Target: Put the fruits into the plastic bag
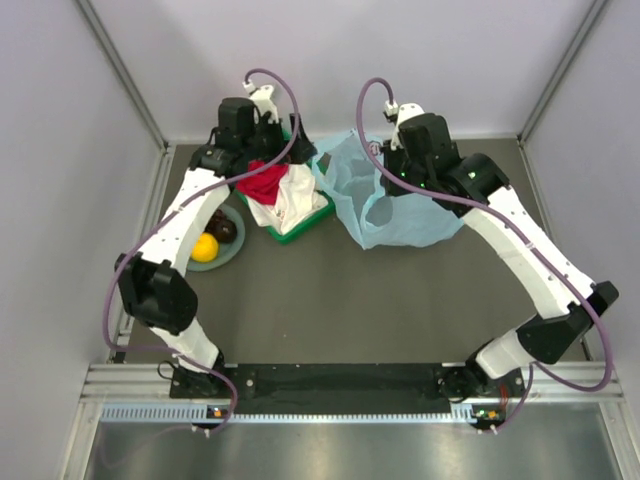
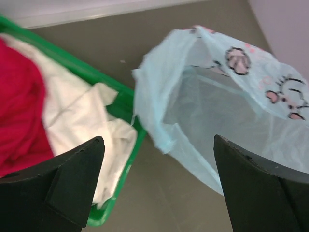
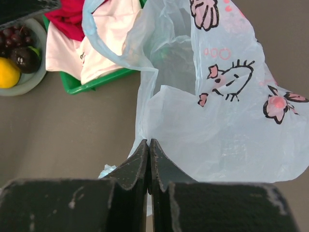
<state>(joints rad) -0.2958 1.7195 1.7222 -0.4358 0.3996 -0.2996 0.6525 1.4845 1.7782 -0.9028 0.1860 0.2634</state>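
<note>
At the far side of the table, a thin translucent light-blue plastic bag is stood with its mouth partly open, just beside a green plastic tray of red and white cloths. The right gripper is pressed together; the bag's near edge appears to be pinched in it, though the film at the tips is hard to make out. The left gripper is spread wide and empty above the tray and bag mouth.

No fruit is loaded yet. The round orange-yellow citrus, dark round fruit and bunch of dark purple-red grapes lie on a round grey-green plate.

The step in hand is judged to be bag opening. Next, the left gripper is to be taken to the plate and closed on one fruit.

No brand or legible writing is shown. Only pink-and-black cartoon prints are visible.
</note>
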